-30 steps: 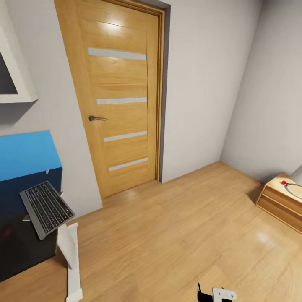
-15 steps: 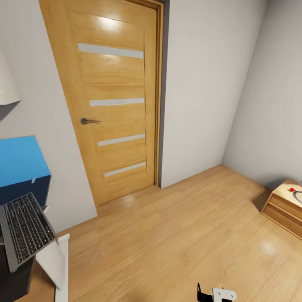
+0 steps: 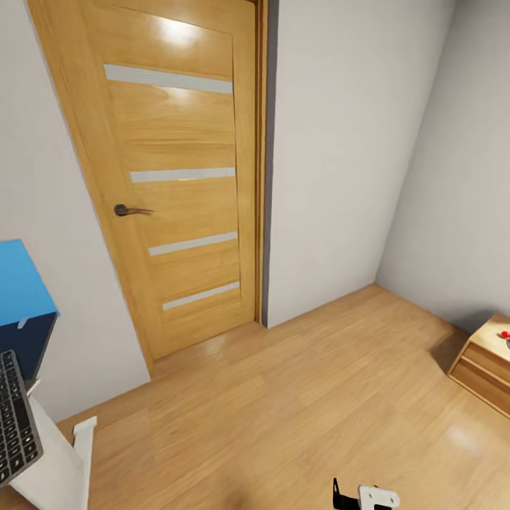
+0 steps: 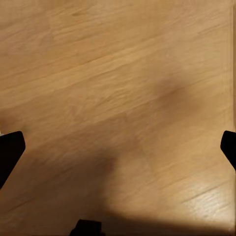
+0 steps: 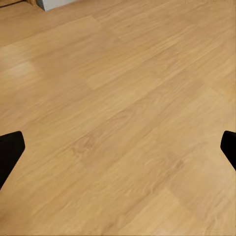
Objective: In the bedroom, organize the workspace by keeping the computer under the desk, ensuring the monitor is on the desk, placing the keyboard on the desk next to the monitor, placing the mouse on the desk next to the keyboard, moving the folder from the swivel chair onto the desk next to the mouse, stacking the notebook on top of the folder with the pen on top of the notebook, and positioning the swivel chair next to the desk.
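The head view faces a wooden door [image 3: 177, 177] with a dark handle [image 3: 129, 210], grey walls and a wood floor [image 3: 297, 404]. At the far left edge the keyboard [image 3: 14, 425] juts past the white leg [image 3: 57, 467] of the table, with the table's blue panel [image 3: 21, 290] standing behind it against the wall. A low wooden cabinet [image 3: 485, 368] sits at the right. Both wrist views look down at bare floor; the left fingers [image 4: 12, 150] and right fingers [image 5: 11, 147] are spread wide apart, holding nothing
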{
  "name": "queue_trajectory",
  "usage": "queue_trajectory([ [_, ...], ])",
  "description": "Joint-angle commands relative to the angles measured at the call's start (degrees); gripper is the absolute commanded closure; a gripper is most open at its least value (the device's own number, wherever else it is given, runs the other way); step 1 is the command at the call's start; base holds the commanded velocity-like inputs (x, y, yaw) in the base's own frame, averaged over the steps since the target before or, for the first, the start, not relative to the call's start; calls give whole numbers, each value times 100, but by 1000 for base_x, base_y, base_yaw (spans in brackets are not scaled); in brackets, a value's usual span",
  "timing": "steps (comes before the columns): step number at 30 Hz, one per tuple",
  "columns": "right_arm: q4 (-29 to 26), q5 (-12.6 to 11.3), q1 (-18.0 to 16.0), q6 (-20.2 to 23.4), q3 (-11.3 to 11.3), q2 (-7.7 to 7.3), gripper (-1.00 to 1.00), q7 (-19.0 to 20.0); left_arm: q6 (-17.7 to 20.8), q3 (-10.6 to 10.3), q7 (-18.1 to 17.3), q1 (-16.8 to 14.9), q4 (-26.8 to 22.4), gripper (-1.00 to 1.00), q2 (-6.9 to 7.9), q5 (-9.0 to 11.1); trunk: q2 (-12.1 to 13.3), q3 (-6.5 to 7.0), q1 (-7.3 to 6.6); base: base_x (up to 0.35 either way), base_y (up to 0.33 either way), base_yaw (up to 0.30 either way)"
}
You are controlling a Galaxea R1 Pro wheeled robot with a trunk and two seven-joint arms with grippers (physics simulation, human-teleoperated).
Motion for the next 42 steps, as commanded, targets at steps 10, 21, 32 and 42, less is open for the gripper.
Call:
queue_trajectory([
  [10, 4, -2, -4, -38, 2, 7, -100, -22, -22, 19, -4, -3, 2, -100, -11, 3, -3, -6, 3, 328, -135, 0],
  [21, 34, -3, -4, -279, 2, 10, -100, -24, -20, 19, -4, -3, 2, -100, -11, 3, -3, -5, 3, 328, -135, 11],
  [32, 39, -3, -4, -296, 2, 13, -100, -24, -20, 19, -4, -3, 2, -100, -6, 3, -3, 30, 3, 328, -135, 174],
  [42, 39, 4, 3, -504, 9, 22, -100, -30, -31, 19, -18, -3, 2, -100, -3, -15, -3, 73, 3, 257, -159, 235],
])
